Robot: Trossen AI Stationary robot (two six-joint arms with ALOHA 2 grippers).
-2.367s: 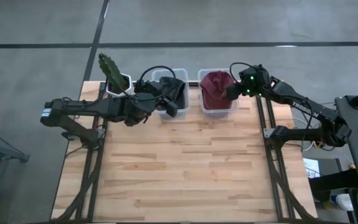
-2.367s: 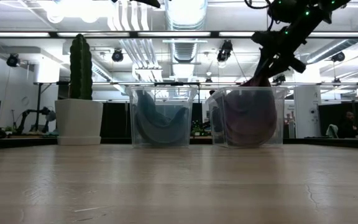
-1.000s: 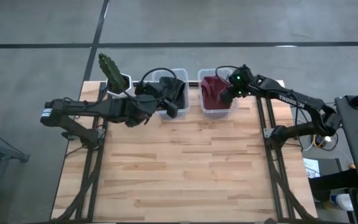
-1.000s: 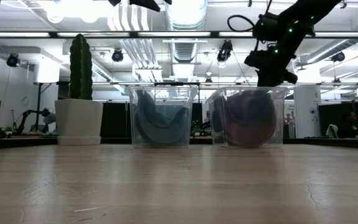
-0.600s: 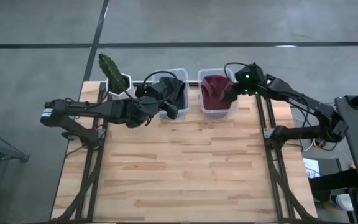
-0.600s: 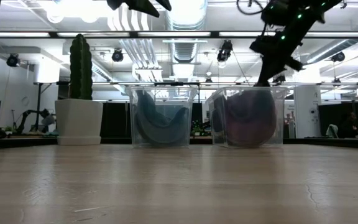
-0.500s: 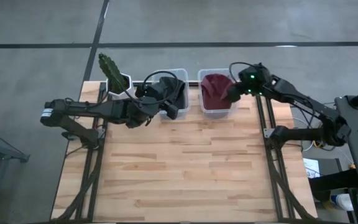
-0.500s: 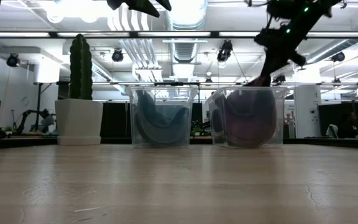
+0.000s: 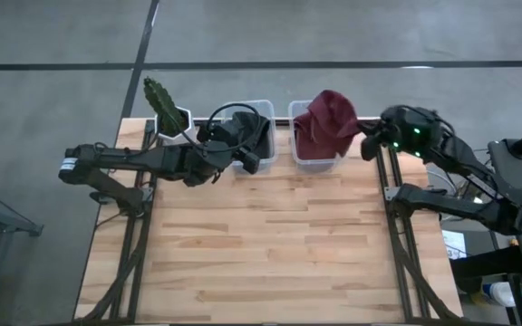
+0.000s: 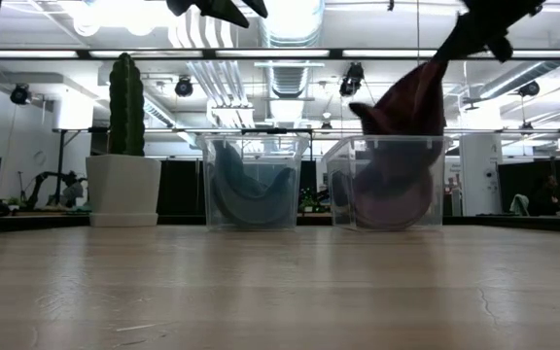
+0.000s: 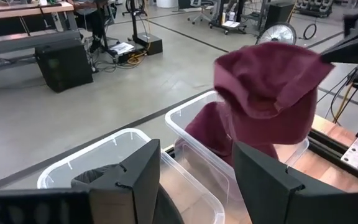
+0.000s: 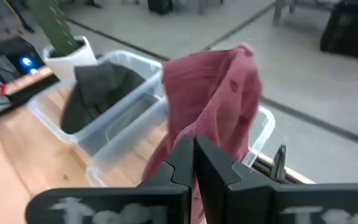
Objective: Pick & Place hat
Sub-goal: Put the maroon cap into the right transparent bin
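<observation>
A maroon hat (image 9: 328, 122) is pulled up over the right clear bin (image 9: 314, 163) at the table's far edge. My right gripper (image 9: 366, 145) is shut on it, just to the right of that bin. In the low view the hat (image 10: 408, 105) rises above the bin rim and maroon cloth (image 10: 387, 190) still fills the bin. A dark hat (image 12: 98, 93) lies in the left clear bin (image 9: 263, 103). My left gripper (image 11: 194, 180) hovers open over the left bin's near rim, touching nothing. My right gripper pinches a gathered bit of the hat's cloth (image 12: 199, 132) between its two shut fingers. One layer or several, I cannot tell. The fingers come from the table's right side, slanting a little downward. The hat's upper part is lifted above the bin rim, and its lower part (image 11: 209, 134) hangs into the bin.
A potted cactus (image 9: 162, 102) in a white pot stands at the far left corner, beside the left bin. The bare wooden tabletop (image 9: 261, 244) stretches from the bins to the near edge. Metal frame rails (image 9: 397, 226) run along the table's right side.
My right gripper, part open before and now shut, has risen from inside the right bin and drawn back toward the table's right edge. The maroon hat has come up with it: its top now stands above the rim, stretched toward the gripper, while its lower part stays in the bin.
</observation>
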